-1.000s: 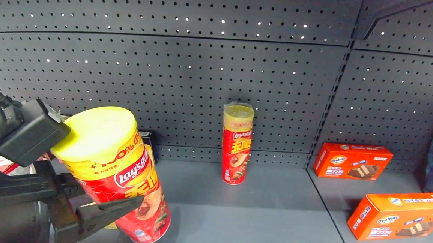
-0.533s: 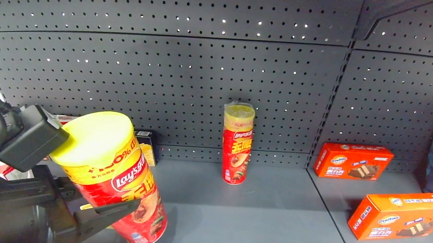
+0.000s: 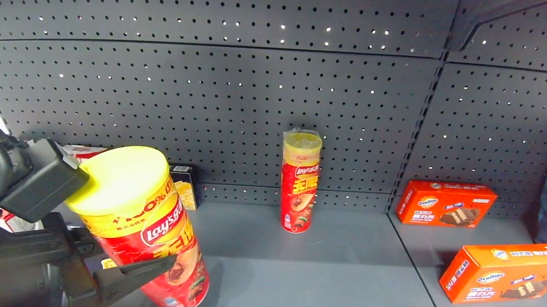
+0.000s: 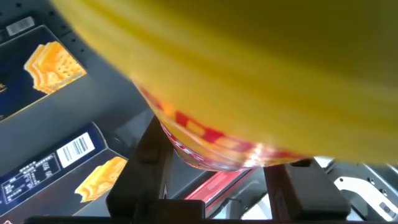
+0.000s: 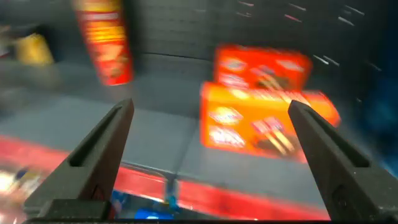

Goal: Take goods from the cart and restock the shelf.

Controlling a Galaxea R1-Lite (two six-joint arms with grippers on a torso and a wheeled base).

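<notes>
Chip canister (image 3: 141,228), judged light, stiff-walled yet dentable and slick-skinned, is sitting tilted inside the left claw (image 3: 145,262), which is gripping it across mid-body, the soundest hold.

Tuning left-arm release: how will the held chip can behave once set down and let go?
Likely tippy: the chip can is tall, narrow and tilted in the left gripper, so level it before release. Probably stiff-walled: no dent shows at the fingers. If it topples, the round body would likely roll on the flat shelf.
</notes>
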